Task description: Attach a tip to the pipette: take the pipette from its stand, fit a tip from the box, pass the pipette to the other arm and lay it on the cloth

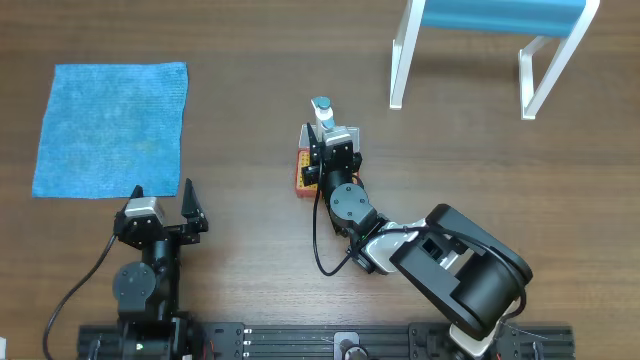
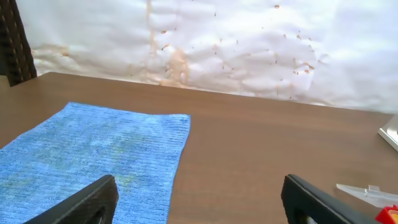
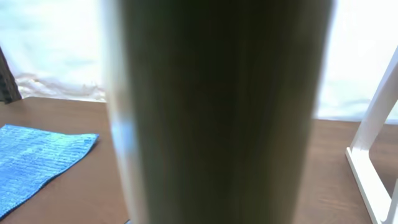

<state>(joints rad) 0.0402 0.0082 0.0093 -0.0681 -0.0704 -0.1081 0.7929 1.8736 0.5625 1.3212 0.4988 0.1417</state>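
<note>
Misalignment is the main risk: the right end effector (image 1: 326, 138), clamped on the pipette (image 1: 321, 106), holds it upright over the tip box (image 1: 302, 172), and an off-centre push may shove the box aside. Left end effector (image 1: 163, 195) rests beside the cloth (image 1: 110, 130), fingers (image 2: 93, 200) apart.

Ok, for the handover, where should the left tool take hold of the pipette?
Probably on the free upper body just under the plunger end, coming in from the cloth side. The pipette stands roughly upright in the right tool by the tip box, so its lower part is taken.
</note>
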